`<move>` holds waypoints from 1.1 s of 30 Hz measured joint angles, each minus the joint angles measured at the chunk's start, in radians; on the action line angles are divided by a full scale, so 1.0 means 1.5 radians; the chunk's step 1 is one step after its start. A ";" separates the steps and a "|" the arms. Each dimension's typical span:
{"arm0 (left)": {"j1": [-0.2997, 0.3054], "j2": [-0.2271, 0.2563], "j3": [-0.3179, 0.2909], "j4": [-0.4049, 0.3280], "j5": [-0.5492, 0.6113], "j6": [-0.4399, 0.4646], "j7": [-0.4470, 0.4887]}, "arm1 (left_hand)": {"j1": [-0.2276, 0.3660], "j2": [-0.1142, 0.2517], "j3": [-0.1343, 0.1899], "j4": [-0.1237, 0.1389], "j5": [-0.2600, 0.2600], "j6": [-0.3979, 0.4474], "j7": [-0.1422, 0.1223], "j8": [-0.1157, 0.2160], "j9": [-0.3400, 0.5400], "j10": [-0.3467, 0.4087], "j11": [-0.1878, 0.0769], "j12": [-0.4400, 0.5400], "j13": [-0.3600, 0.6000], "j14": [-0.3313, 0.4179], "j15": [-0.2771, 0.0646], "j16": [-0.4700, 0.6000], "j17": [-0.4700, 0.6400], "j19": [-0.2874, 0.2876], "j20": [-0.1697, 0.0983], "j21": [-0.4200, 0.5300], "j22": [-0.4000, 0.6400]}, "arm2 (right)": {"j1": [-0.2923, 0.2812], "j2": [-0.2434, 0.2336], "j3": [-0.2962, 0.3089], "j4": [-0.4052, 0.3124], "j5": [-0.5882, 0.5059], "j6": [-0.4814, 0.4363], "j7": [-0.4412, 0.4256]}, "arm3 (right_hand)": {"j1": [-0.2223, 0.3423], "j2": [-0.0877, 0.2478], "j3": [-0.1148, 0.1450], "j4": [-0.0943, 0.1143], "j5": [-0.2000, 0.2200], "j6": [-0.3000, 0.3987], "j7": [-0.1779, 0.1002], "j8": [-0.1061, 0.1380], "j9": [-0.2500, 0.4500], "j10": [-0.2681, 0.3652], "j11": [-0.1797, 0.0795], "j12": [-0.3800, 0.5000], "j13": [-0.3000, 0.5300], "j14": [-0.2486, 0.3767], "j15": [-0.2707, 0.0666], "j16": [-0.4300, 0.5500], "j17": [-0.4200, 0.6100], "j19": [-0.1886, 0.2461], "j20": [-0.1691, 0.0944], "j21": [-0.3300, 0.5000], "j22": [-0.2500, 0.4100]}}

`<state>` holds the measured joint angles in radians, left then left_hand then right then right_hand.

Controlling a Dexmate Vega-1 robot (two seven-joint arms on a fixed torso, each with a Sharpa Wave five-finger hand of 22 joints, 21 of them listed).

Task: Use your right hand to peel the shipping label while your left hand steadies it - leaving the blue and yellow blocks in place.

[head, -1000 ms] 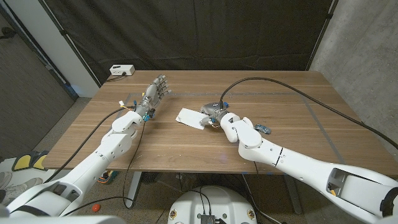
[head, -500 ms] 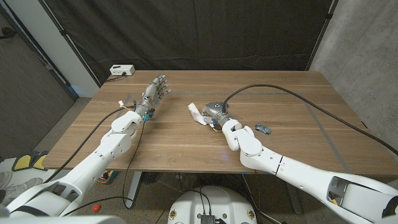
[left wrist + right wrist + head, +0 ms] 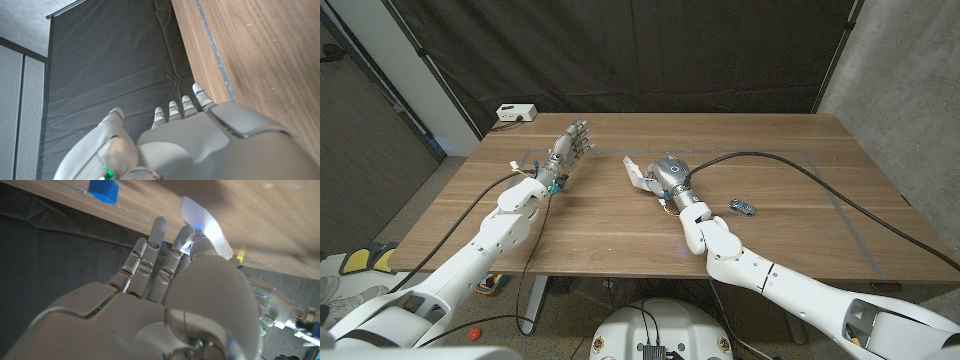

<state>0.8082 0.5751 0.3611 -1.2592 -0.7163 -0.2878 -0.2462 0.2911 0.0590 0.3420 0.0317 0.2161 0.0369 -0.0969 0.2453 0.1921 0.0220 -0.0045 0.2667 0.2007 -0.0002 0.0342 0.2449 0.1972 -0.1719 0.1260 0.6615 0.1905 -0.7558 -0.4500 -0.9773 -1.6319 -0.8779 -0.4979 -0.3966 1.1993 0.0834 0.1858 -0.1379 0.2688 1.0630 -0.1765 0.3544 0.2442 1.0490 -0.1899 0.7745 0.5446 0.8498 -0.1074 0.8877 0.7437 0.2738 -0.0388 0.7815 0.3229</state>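
My right hand [image 3: 667, 173] is low over the middle of the table and pinches the white shipping label [image 3: 636, 172], which sticks up off the wood toward my left. In the right wrist view the label [image 3: 204, 224] shows past the fingertips [image 3: 159, 229], with a blue block [image 3: 103, 190] and a bit of a yellow block [image 3: 241, 255] on the table beyond. Further left, my left hand [image 3: 570, 146] hovers with its fingers stretched out and apart, holding nothing and well clear of the label. Its palm [image 3: 200, 140] shows beside the table's edge.
A small blue-grey object [image 3: 742, 207] lies on the table [image 3: 780, 170] to the right of my right forearm. A white box [image 3: 515, 112] sits at the far left corner. A black cable [image 3: 790, 160] trails across the right half. Black curtain hangs behind.
The label lay flat on the table a second ago; my right hand has lifted it and moved away from me. The left hand has stayed put.
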 measured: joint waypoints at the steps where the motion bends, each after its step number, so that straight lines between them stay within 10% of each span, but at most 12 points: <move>1: 0.000 0.001 0.000 -0.001 0.000 0.000 0.000 | 0.015 -0.005 0.002 -0.012 -0.004 0.028 0.001 0.009 0.002 0.027 -0.001 0.009 0.004 0.022 -0.004 0.008 0.002 0.000 0.005 0.000 0.000 | 0.000 0.000 0.000 0.000 0.000 0.000 -0.001 | 0.000 0.000 0.000 0.000 -0.002 0.000 0.000 0.000 0.000 0.004 0.000 0.002 0.000 0.000 0.000 0.001 0.002 0.000 0.000 0.004 0.000; 10: 0.001 0.040 0.017 -0.045 0.033 0.027 0.007 | 0.097 -0.048 0.010 -0.079 -0.010 0.098 0.002 0.031 0.013 0.123 -0.023 0.062 0.029 0.122 -0.038 0.032 0.027 0.056 0.015 0.026 0.011 | -0.011 0.041 0.021 0.042 0.014 -0.030 -0.143 | 0.002 0.002 -0.003 0.003 -0.007 0.000 0.000 0.000 0.002 0.008 -0.004 0.005 0.004 0.005 -0.002 0.007 0.012 -0.006 -0.002 0.018 0.006; 17: -0.007 0.074 0.032 -0.079 0.071 0.039 -0.006 | 0.141 -0.092 -0.001 -0.110 0.000 0.121 -0.011 0.046 0.024 0.096 -0.027 0.069 0.051 0.101 -0.031 0.028 0.047 0.010 0.031 0.018 0.018 | -0.001 0.070 0.017 0.086 0.018 -0.051 -0.213 | 0.002 0.002 -0.006 -0.001 -0.012 0.000 0.000 0.000 0.003 0.013 -0.002 0.005 0.005 -0.003 0.000 0.010 0.020 -0.006 -0.002 0.029 0.010; 33: 0.008 0.125 0.044 -0.166 0.160 0.041 0.026 | 0.239 -0.100 -0.014 -0.118 0.027 0.103 0.010 0.085 0.086 -0.058 0.005 0.088 0.143 -0.041 0.021 -0.003 0.132 -0.004 0.048 0.010 0.070 | 0.049 0.121 -0.025 0.177 0.024 -0.114 -0.263 | 0.010 0.001 -0.010 -0.005 -0.017 0.017 0.009 0.004 -0.005 0.036 -0.001 0.013 -0.001 -0.003 0.000 0.021 0.049 -0.025 -0.001 0.054 0.021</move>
<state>0.8206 0.7633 0.4267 -1.5087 -0.4761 -0.2261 -0.2070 0.6498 -0.0904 0.3213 -0.1447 0.2563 0.1920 -0.0814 0.3732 0.3216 -0.0644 0.0034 0.3987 0.4159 -0.0613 0.0662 0.2400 0.3946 -0.1773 0.1980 0.6771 0.2956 -0.6828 -0.2685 -1.0141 -1.3664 -0.8426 -0.6683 -0.7915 1.2138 0.0845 0.1708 -0.1446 0.2426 1.0888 -0.1624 0.3602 0.2367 1.1036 -0.1919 0.7935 0.5438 0.8451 -0.1070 0.9191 0.8178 0.2358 -0.0406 0.8626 0.3546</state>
